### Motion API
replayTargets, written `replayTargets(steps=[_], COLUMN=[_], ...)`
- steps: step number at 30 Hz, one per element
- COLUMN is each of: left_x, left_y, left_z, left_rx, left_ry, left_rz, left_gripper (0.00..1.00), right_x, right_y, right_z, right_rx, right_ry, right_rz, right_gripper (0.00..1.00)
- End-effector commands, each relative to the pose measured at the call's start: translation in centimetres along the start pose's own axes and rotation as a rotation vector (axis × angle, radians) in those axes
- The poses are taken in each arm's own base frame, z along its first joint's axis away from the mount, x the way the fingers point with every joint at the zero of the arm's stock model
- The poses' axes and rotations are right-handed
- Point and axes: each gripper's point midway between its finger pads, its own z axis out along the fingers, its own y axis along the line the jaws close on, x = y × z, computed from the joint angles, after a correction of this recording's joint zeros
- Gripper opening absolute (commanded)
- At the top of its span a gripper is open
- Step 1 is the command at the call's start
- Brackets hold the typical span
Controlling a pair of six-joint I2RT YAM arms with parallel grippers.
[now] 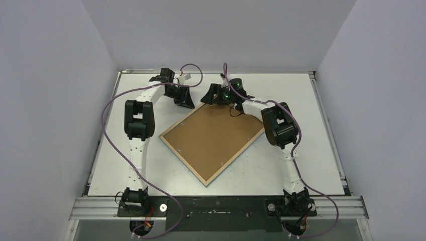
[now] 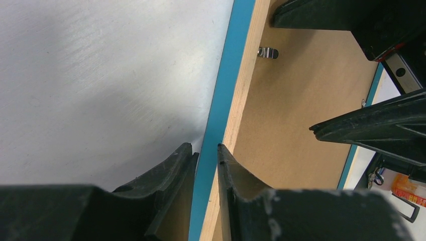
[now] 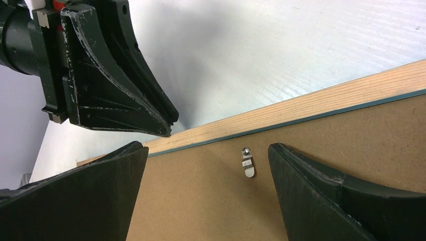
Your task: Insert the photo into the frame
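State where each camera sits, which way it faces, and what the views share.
Top external: high behind the bases, facing down on the table, backing board, left arm and right arm.
Left wrist: on the left arm, facing along its left end effector, part open at the frame's blue-edged rim.
Right wrist: on the right arm, facing down through its open right end effector at the metal clip.
Shared: both wrist views show the rim, that clip and the other arm's end effector.
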Motion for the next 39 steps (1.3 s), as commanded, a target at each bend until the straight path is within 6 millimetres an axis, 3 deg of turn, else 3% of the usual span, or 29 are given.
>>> replayTargets(steps=[1, 22, 39], left_x=[-0.2, 0.2, 1.5], left_y=[0.0, -0.2, -0.7], left_z=[-0.2, -0.5, -0.1], left_rx=[0.003, 0.003, 0.03], left_ry=[-0.007, 0.0, 0.015], left_rz=[0.019, 0.021, -0.007], left_gripper=[0.21, 0.2, 0.2], right_x=[1.9, 2.2, 1.7], right_y=[1.4, 3.7, 3.8], right_z=[0.0, -1.5, 0.0], right_rx=[-0.025, -0.044, -0.048], right_ry=[0.047, 0.038, 0.002], right_rz=[-0.016, -0.01, 0.053], right_gripper=[0.96, 0.96, 0.96])
